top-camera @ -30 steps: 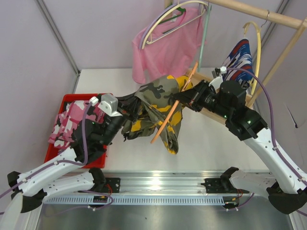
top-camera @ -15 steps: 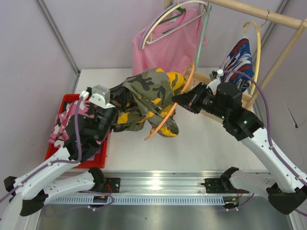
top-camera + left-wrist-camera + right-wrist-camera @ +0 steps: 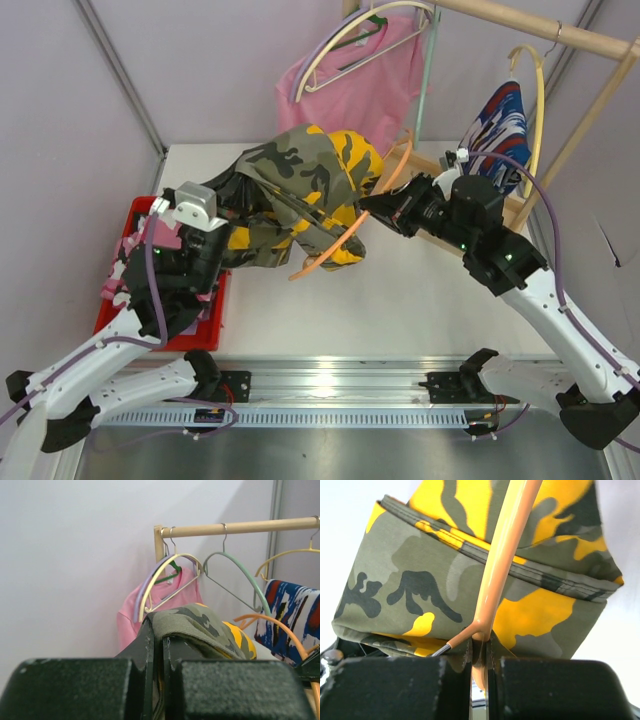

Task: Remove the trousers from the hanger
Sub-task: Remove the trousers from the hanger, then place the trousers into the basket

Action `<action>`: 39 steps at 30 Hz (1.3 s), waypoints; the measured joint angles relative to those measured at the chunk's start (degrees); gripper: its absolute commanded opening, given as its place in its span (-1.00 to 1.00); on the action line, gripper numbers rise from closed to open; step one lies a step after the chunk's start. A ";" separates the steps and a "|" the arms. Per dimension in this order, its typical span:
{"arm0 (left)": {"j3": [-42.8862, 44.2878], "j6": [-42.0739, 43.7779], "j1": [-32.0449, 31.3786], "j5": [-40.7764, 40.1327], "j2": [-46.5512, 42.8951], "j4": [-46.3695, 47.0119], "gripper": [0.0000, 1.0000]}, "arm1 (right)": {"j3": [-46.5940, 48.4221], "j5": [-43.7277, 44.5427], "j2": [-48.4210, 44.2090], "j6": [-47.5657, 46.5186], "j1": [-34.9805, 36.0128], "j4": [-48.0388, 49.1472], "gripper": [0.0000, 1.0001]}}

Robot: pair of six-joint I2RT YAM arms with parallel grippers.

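The yellow-olive camouflage trousers [image 3: 300, 185] hang in the air between both arms, draped over an orange hanger [image 3: 345, 238]. My left gripper [image 3: 232, 200] is shut on the trousers' waistband edge at their left side; in the left wrist view the fabric [image 3: 200, 625] folds over the pinched fingers of the left gripper [image 3: 161, 630]. My right gripper [image 3: 375, 206] is shut on the hanger near its hook. In the right wrist view the orange hanger [image 3: 506, 555] rises from the right gripper [image 3: 481, 642] across the trousers [image 3: 420, 575].
A red bin [image 3: 212, 305] at the left holds pink-and-black camouflage trousers [image 3: 128, 248]. On the wooden rail [image 3: 540, 30] hang a pink T-shirt [image 3: 340, 95] and blue, white and red print trousers [image 3: 500, 125] on a yellow hanger.
My left gripper has lifted and drawn the camouflage trousers up and to the left. The orange hanger has swung flatter, its free end rising, while the right gripper has barely shifted.
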 measured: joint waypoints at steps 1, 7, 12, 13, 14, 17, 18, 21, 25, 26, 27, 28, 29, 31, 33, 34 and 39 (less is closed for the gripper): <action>0.00 0.85 0.00 -0.09 -0.20 0.52 -1.00 | -0.22 0.15 0.02 0.61 0.00 0.35 -1.00; 0.04 4.76 0.00 -0.09 -1.03 2.40 -1.00 | -2.27 0.52 -0.20 4.70 0.00 3.02 -1.00; 0.83 7.17 0.00 -0.28 -1.01 2.51 -1.00 | -2.43 0.46 -0.15 5.55 0.00 3.56 -1.00; 1.25 7.85 0.00 -0.50 -0.85 2.51 -1.00 | -2.43 0.33 -0.11 5.62 0.02 3.72 -1.00; 1.88 8.57 0.00 -0.81 -0.59 2.51 -1.00 | -2.43 0.20 0.00 5.62 0.04 3.93 -1.00; 4.44 11.32 0.00 -2.27 1.01 2.60 -1.00 | -1.77 -0.59 0.70 5.35 0.11 3.80 -1.00; 5.20 12.00 0.00 -2.86 1.60 2.78 -0.99 | -1.27 -0.94 1.11 4.79 0.15 3.48 -1.00; 7.61 15.06 0.02 -5.70 3.54 4.33 -1.00 | -0.61 -2.38 1.92 1.70 0.17 2.01 -1.00; 11.89 19.41 0.76 -9.29 4.37 12.94 -1.00 | -1.68 -1.77 2.56 -5.03 0.15 -7.91 -1.00; 12.94 20.00 0.81 -9.75 4.13 14.71 -1.00 | -1.99 -1.22 2.82 -6.05 0.15 -10.58 -1.00; 14.01 20.63 0.87 -10.10 3.72 16.70 -1.00 | -2.23 -0.76 3.08 -6.99 0.20 -12.74 -1.00; 14.88 20.94 0.94 -10.19 3.08 18.29 -1.00 | -2.45 -0.48 3.17 -7.72 0.42 -14.45 -1.00; 15.50 21.27 1.01 -10.21 2.51 19.30 -1.00 | -2.54 -0.20 3.17 -8.13 0.57 -15.61 -1.00; 16.59 21.55 1.14 -10.23 0.81 19.43 -1.00 | -2.54 0.42 2.99 -8.96 0.79 -17.35 -1.00; 18.29 21.70 1.22 -10.25 -0.52 18.01 -1.00 | -2.51 0.98 2.75 -9.57 0.94 -17.97 -1.00; 19.69 21.79 1.27 -10.38 -0.81 16.15 -1.00 | -2.51 1.18 2.62 -9.75 0.96 -18.18 -1.00; 22.49 24.33 1.36 -13.11 -0.85 9.92 -0.99 | -2.51 2.32 2.25 -11.23 0.96 -19.30 -1.00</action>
